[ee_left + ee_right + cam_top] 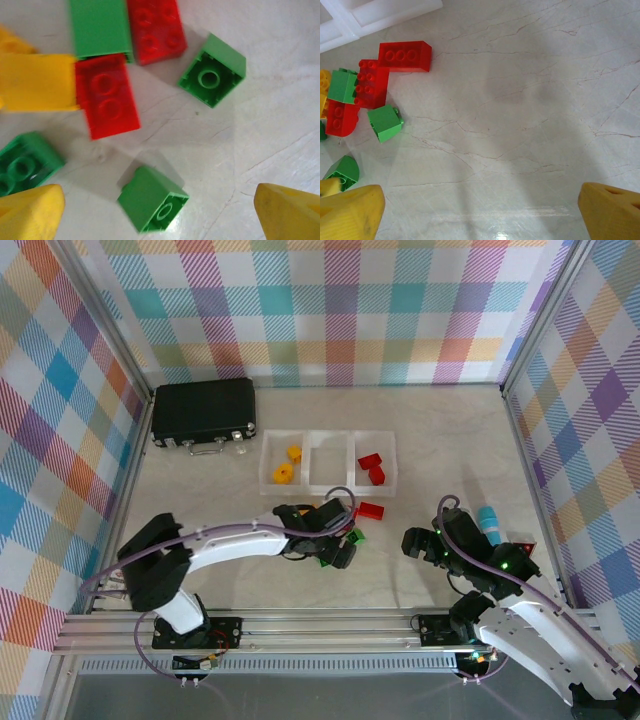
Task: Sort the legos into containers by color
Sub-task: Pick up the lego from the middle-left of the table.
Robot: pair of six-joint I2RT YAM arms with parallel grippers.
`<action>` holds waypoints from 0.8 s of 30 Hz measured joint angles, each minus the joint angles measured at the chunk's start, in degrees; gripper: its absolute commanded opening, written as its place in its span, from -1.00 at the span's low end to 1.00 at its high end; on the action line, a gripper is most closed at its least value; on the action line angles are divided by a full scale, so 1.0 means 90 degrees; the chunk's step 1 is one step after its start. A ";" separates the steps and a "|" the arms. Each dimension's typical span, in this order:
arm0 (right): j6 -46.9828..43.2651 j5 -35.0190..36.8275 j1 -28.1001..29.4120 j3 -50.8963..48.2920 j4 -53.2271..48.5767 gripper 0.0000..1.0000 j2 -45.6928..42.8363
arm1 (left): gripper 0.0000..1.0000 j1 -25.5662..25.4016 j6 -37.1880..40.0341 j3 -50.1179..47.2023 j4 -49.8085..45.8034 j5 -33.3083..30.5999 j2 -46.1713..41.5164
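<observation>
At the back left of the surface [450,440], a black hard case [203,415] lies near three joined translucent-white square plastic trays [330,458]: yellow-orange bricks [283,473] in the left, red bricks [376,475] in the right. In front, loose red and green studded plastic bricks [107,97] crowd beneath the left tool [160,215], spread wide, gripping nothing, one green brick [150,197] between its fingers [30,212]. The right tool [480,215], wide and empty, hangs over open surface.
</observation>
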 measured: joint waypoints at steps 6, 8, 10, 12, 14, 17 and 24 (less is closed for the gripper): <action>-0.0002 -0.0007 0.0000 0.0000 0.0058 0.98 0.0073 | 1.00 -0.0588 -0.2215 -0.0100 -0.0537 -0.1399 -0.0636; -0.0005 -0.0029 0.0000 0.0000 0.0109 0.98 0.0112 | 0.99 -0.0707 -0.2948 -0.0092 -0.0806 -0.1756 -0.0527; -0.0024 -0.0051 0.0000 0.0000 0.0160 0.98 0.0124 | 1.00 -0.0845 -0.3738 0.0104 -0.1338 -0.2120 -0.0192; -0.0058 -0.0051 0.0000 0.0000 0.0182 0.98 0.0121 | 1.00 -0.1037 -0.4379 0.0454 -0.1824 -0.2429 0.0223; -0.0119 -0.0051 0.0000 0.0000 0.0185 0.98 0.0092 | 0.99 -0.1275 -0.5005 0.0823 -0.2212 -0.2691 0.0571; -0.0180 -0.0051 0.0000 0.0000 0.0182 0.98 -0.0034 | 1.00 -0.1562 -0.5887 0.1190 -0.2659 -0.2951 0.0840; -0.0340 -0.0051 0.0000 0.0000 0.0197 0.98 -0.0265 | 0.97 -0.1656 -0.7004 0.0894 -0.2591 -0.2798 0.1166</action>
